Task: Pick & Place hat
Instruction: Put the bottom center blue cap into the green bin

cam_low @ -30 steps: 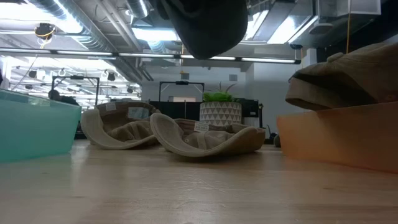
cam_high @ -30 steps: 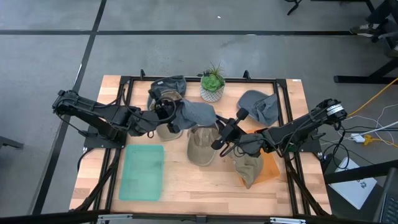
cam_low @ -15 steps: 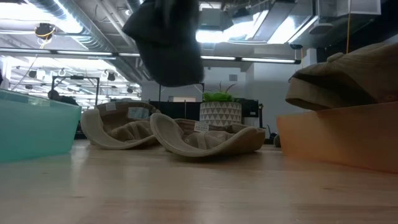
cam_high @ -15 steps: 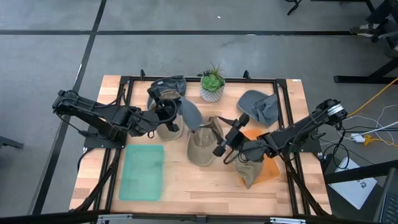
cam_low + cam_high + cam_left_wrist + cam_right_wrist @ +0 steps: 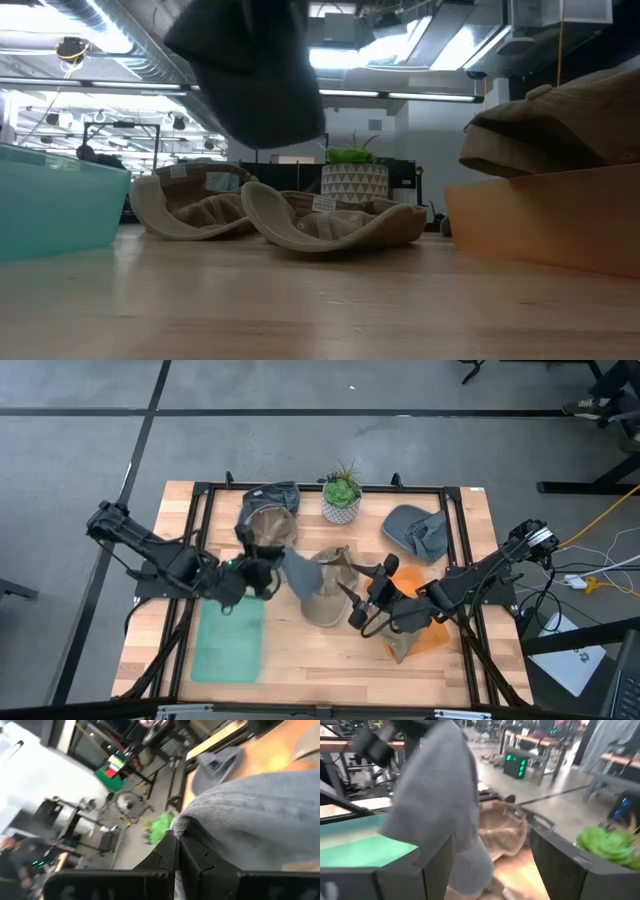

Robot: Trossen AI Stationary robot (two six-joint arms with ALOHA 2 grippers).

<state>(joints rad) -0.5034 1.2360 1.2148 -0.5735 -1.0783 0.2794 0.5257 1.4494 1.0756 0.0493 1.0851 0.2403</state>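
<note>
Wood table [image 5: 300, 650]: L pincer [image 5: 268, 573] clamps grey hat [image 5: 297, 572]; R pincer [image 5: 352, 600] open.

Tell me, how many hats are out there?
6: a grey one in the left gripper, tan and dark at the back left, tan mid-table, grey back right, tan in the orange bin.

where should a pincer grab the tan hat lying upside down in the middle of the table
Grip the raised brim edge of the tan hat, coming from above. It lies crown-down and open side up, so the thin rim stands free while the crown is too broad to pinch.
</note>
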